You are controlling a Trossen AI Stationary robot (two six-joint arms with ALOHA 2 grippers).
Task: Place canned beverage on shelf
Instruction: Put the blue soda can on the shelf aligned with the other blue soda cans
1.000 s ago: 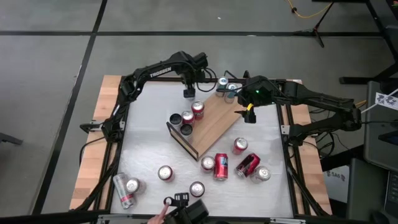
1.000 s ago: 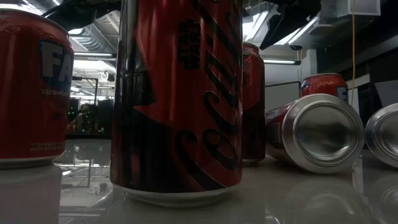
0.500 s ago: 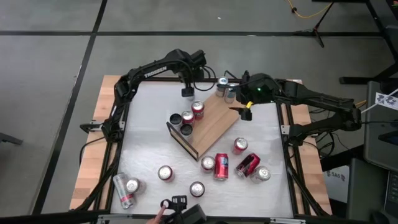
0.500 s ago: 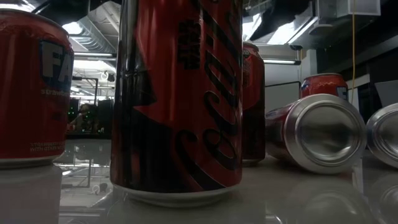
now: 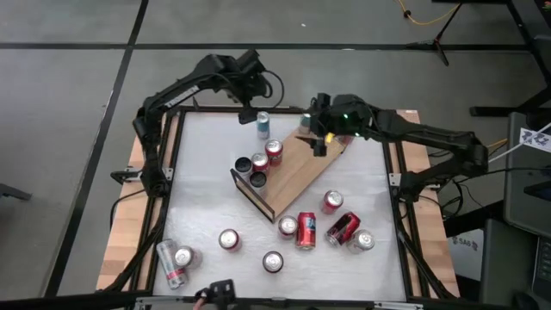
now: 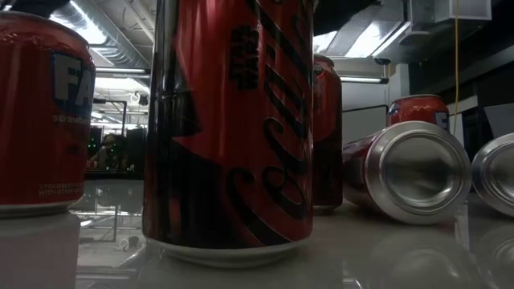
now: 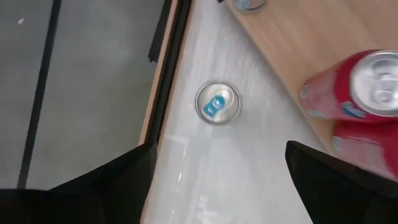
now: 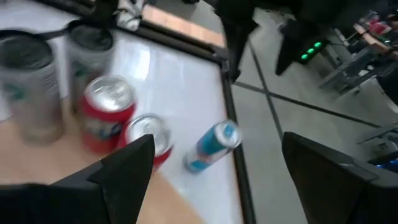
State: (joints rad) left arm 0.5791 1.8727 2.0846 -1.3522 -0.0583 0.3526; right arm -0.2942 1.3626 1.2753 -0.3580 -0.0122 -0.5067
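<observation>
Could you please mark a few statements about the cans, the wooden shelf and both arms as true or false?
1. The light-wood rectangular shelf holds no cans. False: several stand on it.
2. The slim blue-and-silver can stands on the white tabletop, off the shelf. True.
3. The left gripper grips a red can. False: its jaws are open and empty.
4. The right gripper hovers over the shelf's far end, jaws open. True.
</observation>
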